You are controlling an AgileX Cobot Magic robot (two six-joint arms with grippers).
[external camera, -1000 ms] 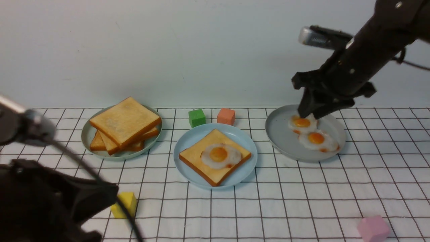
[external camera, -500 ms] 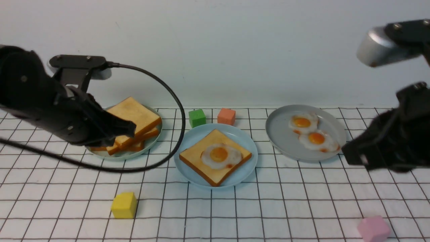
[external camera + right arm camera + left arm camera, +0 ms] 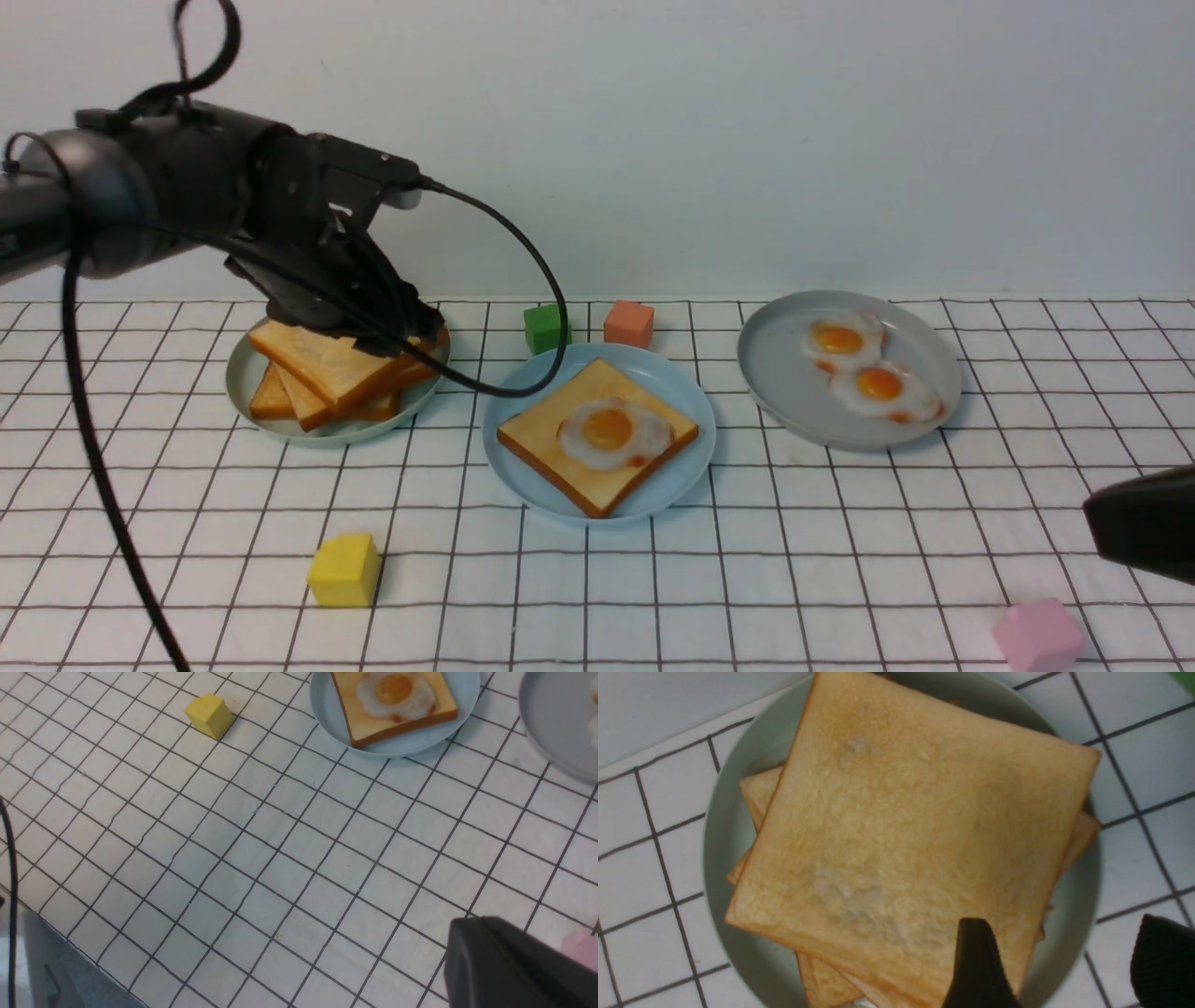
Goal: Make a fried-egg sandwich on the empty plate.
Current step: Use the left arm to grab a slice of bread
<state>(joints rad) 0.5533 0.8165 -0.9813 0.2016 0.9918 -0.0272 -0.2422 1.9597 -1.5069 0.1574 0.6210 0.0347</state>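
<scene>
Left claw [image 3: 1062, 938] has swung over the far-left toast stack [image 3: 313, 373], jaws wide; right claw [image 3: 1144, 523] has retreated near-right, jaws nearly closed; next we pinch the top slice [image 3: 901, 835] to cap the egg [image 3: 611, 431].

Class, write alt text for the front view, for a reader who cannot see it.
The robot's left gripper sits low over a stack of toast slices on a pale greenish-grey plate. At centre, a light blue plate holds one toast slice topped with a fried egg; at right, a grey plate holds two more eggs.
</scene>
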